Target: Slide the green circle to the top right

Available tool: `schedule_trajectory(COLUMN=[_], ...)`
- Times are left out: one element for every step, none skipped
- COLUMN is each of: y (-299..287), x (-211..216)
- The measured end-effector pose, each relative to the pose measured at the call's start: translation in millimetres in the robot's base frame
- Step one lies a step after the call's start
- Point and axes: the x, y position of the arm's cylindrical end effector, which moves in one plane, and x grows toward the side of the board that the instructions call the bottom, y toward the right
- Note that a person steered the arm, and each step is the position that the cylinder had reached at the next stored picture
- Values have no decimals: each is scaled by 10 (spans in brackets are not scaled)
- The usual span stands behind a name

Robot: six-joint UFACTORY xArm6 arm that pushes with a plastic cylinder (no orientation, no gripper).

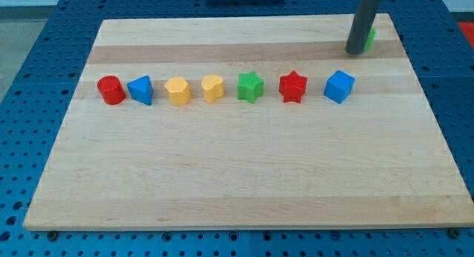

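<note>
Wooden board [244,190] fills most of the view, pale and grained, and the stretch of it nearest the view's bottom carries no blocks. Around it we see a blue perforated table [29,138].

Farther up, we find a row of seven blocks running across the board from the view's left to its right, each standing apart from its neighbour. At the left end sits a red cylinder [111,89], and just beside it a blue triangular block [141,89]. Next come a yellow hexagon-like block [178,91] and a yellow heart-like block [212,87]. Then a green star [250,87], a red star [292,87], and at the right end a blue cube [339,87].

Farthest from us, near the board's top right corner, stands our dark rod, with my tip [356,52] resting on the wood. We carry no fingers here, only this rod, so nothing is grasped. Right behind the rod, on its right side, a green block [369,38] peeks out. Most of it is hidden by the rod, so we cannot make out its shape, and we take it for the green circle of the task. It appears to touch the rod or lie just beside it, well apart from the row below and close to the board's top right corner
</note>
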Motion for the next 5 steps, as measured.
schedule_trajectory(y=[158, 284, 257, 168, 96], x=[62, 61, -24, -131, -265])
